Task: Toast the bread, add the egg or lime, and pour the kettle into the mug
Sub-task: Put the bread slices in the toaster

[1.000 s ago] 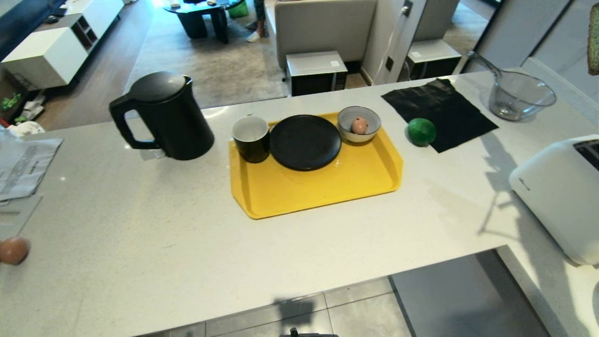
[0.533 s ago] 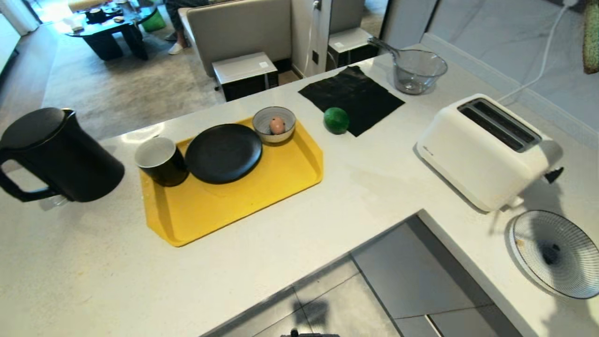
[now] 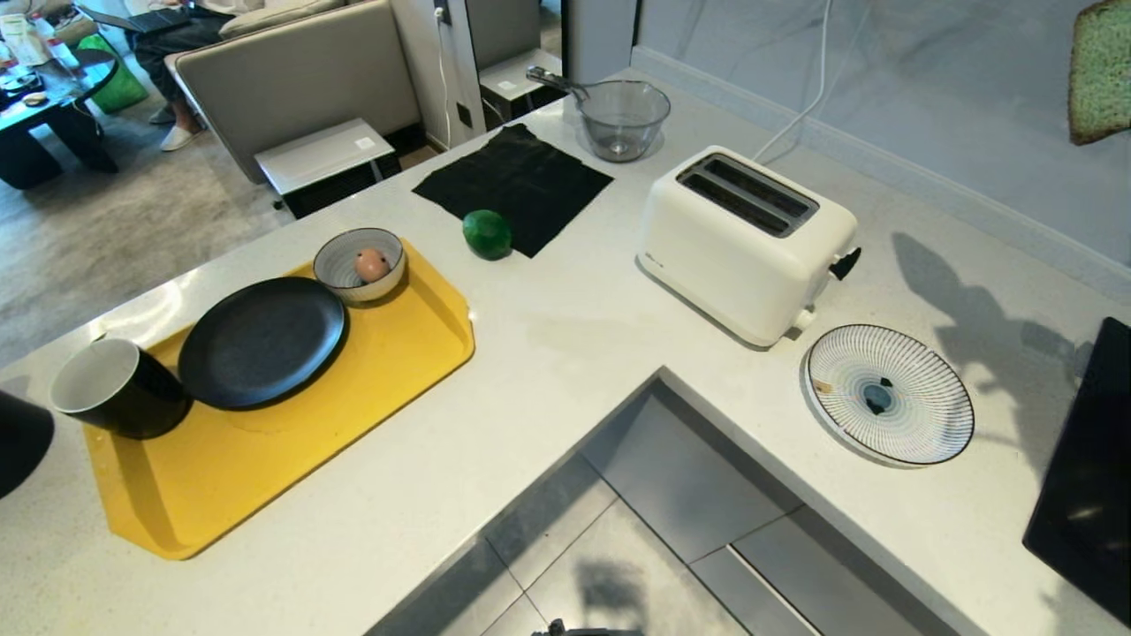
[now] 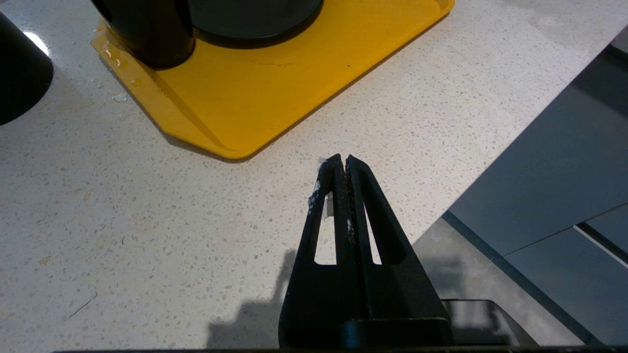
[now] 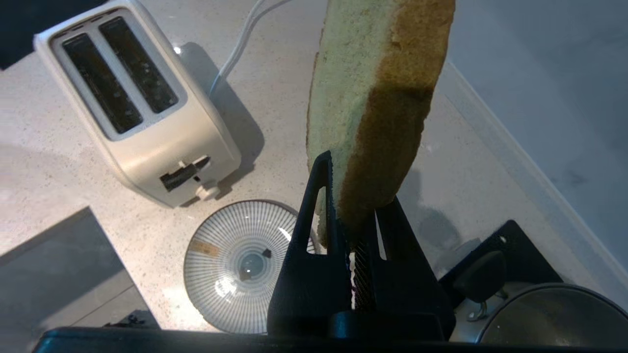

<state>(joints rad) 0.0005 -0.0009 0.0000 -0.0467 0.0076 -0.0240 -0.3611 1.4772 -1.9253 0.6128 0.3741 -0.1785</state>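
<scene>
The worktop [image 3: 565, 344] was a pale speckled L-shaped stone counter under a grey wall. My right gripper [image 5: 351, 230] was clamped on the bread [image 5: 373, 98], holding it upright in the air above the striped plate [image 3: 889, 394], beside the white toaster [image 3: 747, 243]. My left gripper [image 4: 342, 169] was shut and empty, above bare counter near the yellow tray [image 3: 265, 442]. The mug [image 3: 115, 389] stood on the tray by a black plate [image 3: 261, 341] and a bowl [image 3: 360, 263]. The lime [image 3: 487, 234] sat at the edge of a black cloth [image 3: 517, 181]. The kettle [image 3: 19, 437] showed only at the left edge. A sofa [image 3: 292, 79] and carpet lay beyond the counter
</scene>
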